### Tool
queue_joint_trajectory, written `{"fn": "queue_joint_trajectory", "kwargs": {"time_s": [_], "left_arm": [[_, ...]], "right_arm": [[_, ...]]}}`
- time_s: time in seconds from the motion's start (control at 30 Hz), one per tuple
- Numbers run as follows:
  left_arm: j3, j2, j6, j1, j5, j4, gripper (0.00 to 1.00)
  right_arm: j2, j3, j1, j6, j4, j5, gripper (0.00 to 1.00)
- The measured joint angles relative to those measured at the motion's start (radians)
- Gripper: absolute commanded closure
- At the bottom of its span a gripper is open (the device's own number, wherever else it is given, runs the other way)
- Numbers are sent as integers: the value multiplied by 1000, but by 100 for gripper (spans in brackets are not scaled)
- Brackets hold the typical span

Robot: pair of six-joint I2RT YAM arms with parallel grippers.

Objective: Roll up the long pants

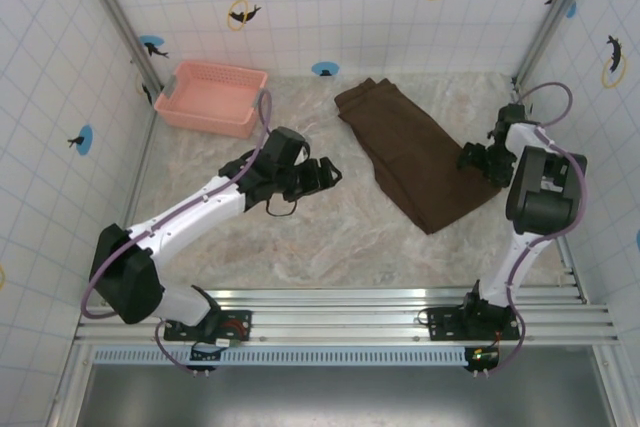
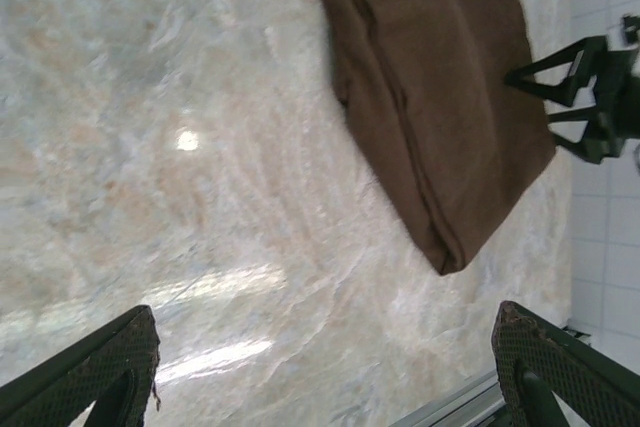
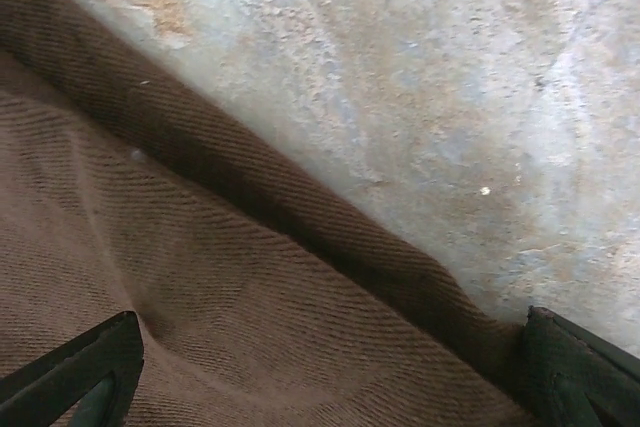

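Long pants [image 1: 415,152] flat at 1 o'clock; right gripper [image 1: 472,159] spread at their 3 o'clock edge; left gripper [image 1: 328,175] spread over open table [image 1: 300,242], 9 o'clock side.

The overhead camera looks down from behind the arms. Both wrist cameras share the dark brown cloth trousers [image 2: 430,97]: left from afar, right close above.
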Motion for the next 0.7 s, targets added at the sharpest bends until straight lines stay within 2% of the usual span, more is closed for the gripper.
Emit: {"fn": "queue_joint_trajectory", "kwargs": {"time_s": [0.2, 0.47, 0.6, 0.7], "left_arm": [[-87, -13, -20, 0, -18, -6, 12], [-212, -14, -95, -7, -39, 60, 11], [-226, -14, -122, -30, -55, 96, 11], [-245, -14, -148, -60, -64, 114, 11]], "right_arm": [[-101, -145, 92, 21, 64, -25, 1], [-378, -481, 380, 170, 194, -100, 0], [-456, -540, 526, 245, 160, -71, 1], [-514, -539, 546, 267, 91, -26, 1]]}}
